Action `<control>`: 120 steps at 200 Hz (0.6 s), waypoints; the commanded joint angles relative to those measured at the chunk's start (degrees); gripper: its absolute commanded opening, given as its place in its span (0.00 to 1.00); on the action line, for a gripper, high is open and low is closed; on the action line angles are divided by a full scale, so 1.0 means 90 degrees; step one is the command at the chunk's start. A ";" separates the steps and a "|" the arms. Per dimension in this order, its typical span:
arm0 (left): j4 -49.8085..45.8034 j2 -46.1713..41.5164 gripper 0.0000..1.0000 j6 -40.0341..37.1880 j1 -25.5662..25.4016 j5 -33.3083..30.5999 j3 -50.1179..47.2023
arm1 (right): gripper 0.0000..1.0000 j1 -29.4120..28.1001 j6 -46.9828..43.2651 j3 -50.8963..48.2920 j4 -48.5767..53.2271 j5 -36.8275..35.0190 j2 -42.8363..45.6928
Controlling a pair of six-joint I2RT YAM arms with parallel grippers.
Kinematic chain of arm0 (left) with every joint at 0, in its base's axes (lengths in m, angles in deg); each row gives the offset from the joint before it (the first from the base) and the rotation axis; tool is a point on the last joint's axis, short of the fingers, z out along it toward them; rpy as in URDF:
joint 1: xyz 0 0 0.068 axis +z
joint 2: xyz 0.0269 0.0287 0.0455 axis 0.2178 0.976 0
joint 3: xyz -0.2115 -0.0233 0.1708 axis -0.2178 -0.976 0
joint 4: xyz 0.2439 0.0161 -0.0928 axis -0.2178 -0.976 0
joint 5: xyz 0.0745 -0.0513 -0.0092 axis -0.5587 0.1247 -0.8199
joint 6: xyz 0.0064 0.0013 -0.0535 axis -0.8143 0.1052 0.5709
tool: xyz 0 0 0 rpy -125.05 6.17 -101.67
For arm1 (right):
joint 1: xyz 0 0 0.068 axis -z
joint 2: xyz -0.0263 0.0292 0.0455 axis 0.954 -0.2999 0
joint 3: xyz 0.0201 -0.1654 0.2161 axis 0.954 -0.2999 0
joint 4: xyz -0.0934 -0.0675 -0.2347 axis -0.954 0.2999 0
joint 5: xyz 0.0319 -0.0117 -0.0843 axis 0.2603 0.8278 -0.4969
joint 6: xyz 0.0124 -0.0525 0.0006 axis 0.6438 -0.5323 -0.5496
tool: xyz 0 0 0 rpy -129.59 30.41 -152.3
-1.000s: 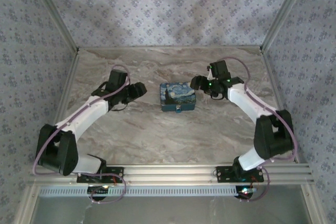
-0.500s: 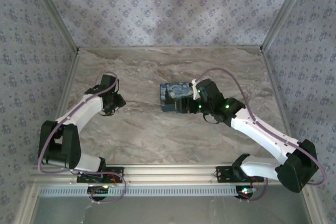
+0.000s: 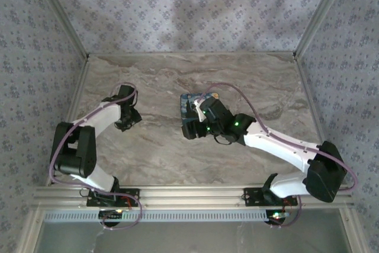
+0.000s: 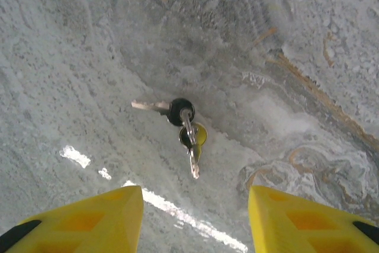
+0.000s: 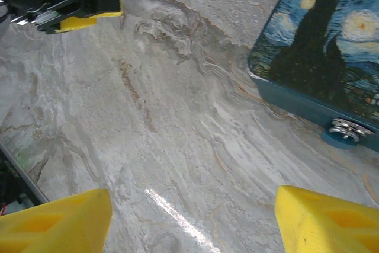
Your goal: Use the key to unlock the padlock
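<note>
jaws of the left gripper (image 4: 194,205) are held apart, empty, keys (image 4: 186,131) seen ahead between them; the right gripper (image 5: 192,211) is spread wide, empty, tin (image 5: 320,57) ahead-right.

**You are working in a robot lab cell**

Your workspace is a boxed-in test bench, built for machines rather than people. The painted tin (image 5: 320,39) sits on a marble-patterned tabletop (image 3: 166,155). Behind the tin rises a back wall (image 3: 189,10) covered in a pale floral print, with matching side walls to the tin's left (image 3: 35,57) and right (image 3: 349,57). Bare aluminium struts (image 3: 59,11) run up the corners behind it. On the near side of the tin, a slotted aluminium rail (image 3: 195,194) carries the bolted bases of the left arm (image 3: 100,119) and the right arm (image 3: 278,143). Each arm trails a purple cable (image 3: 237,88). Small green lights (image 3: 235,124) glow on the right arm just beside the tin.
</note>
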State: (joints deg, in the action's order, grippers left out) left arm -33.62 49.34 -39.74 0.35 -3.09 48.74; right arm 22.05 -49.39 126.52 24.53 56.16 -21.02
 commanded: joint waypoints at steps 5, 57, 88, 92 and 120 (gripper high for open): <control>-0.0009 0.0207 0.48 -0.0047 0.0115 -0.0198 0.0280 | 0.75 -0.0106 -0.0086 0.0176 -0.0070 -0.0115 -0.0026; 0.0106 0.0499 0.47 -0.0089 0.0233 -0.0211 0.0417 | 0.75 -0.0155 -0.0028 0.0120 -0.0012 -0.0205 0.0049; 0.0135 0.0757 0.44 -0.0122 0.0245 -0.0223 0.0497 | 0.75 -0.0162 -0.0033 0.0125 0.0008 -0.0216 0.0073; 0.0157 0.0785 0.44 -0.0123 0.0245 -0.0231 0.0497 | 0.75 -0.0160 -0.0036 0.0125 0.0017 -0.0224 0.0070; 0.0230 0.0973 0.40 -0.0148 0.0284 -0.0244 0.0494 | 0.75 -0.0160 -0.0024 0.0114 0.0045 -0.0219 0.0107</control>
State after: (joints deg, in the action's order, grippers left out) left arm -31.74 56.55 -40.20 2.25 -4.14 51.69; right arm 21.02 -49.44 126.54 24.29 55.32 -21.04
